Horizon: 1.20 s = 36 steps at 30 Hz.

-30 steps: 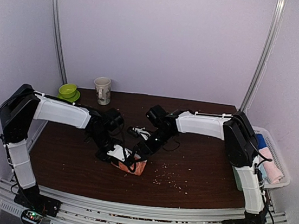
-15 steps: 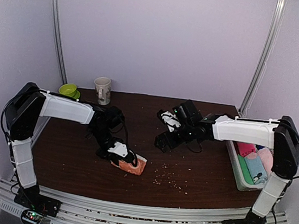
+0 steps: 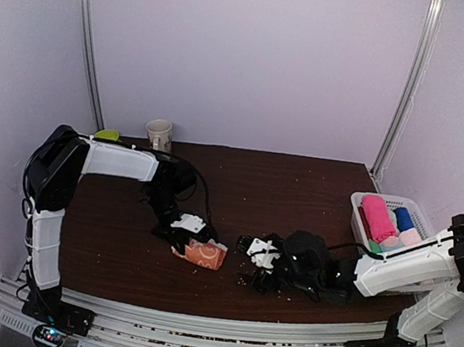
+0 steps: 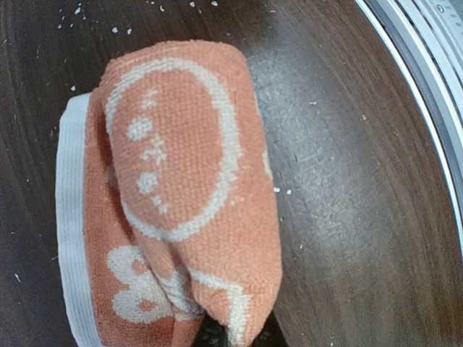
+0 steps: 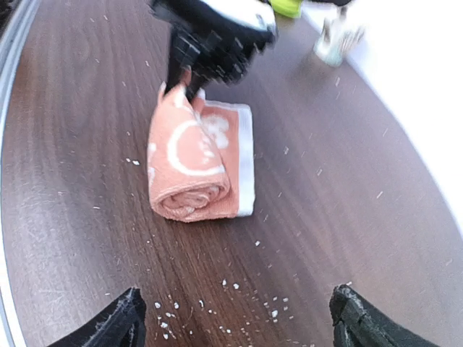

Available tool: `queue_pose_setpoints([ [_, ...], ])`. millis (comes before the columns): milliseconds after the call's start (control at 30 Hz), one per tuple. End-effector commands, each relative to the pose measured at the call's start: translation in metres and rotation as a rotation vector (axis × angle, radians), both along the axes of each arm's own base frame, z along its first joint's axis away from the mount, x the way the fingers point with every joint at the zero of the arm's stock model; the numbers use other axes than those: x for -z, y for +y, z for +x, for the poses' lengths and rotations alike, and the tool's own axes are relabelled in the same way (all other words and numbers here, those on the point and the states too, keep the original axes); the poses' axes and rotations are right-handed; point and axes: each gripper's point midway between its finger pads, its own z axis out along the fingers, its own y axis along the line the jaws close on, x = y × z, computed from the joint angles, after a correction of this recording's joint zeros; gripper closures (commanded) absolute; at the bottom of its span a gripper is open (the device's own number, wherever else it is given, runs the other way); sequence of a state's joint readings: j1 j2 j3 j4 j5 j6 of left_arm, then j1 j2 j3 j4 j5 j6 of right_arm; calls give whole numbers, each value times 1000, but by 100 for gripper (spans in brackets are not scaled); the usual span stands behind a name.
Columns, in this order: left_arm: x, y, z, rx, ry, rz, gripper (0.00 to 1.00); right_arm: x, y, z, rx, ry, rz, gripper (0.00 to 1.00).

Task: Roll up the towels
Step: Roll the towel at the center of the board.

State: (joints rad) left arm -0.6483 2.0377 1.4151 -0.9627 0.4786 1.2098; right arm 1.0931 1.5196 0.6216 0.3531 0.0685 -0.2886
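A: Where is free room on the table (image 3: 298, 190)?

B: The far middle and the far right are bare wood, up to the basket (image 3: 354, 212) at the right edge. Between the right gripper (image 5: 237, 293), whose fingers stand wide apart, and the towel (image 5: 197, 163) there is also a bare strip. Only crumbs (image 5: 217, 303) lie there.

A: And what stands in the way?

B: The left gripper (image 5: 189, 76) is clamped on the left end of the towel, so that end is blocked. The left arm (image 3: 119, 161) crosses the left side. The cup (image 3: 160, 134) and the bowl (image 3: 107, 134) stand in the far left corner, behind it. The right arm (image 3: 393, 271) lies low along the near right edge.
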Motion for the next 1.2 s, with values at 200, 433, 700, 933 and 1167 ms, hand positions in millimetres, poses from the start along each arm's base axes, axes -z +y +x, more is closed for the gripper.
queue_pose_setpoints([
  [200,37,46,-29,-11,214,258,100,-50,23,-19,-27,-464,3,12],
  [433,39,49,-29,-11,226,281,100,-23,65,-14,-46,-513,-148,13],
  [700,41,49,-25,-13,223,296,100,2,91,-7,-90,-522,-276,19],
  [933,40,46,-24,-20,223,287,100,19,99,-9,-138,-434,-307,26],
  [1167,40,46,-24,-21,227,284,100,38,100,6,-116,-385,-361,29],
])
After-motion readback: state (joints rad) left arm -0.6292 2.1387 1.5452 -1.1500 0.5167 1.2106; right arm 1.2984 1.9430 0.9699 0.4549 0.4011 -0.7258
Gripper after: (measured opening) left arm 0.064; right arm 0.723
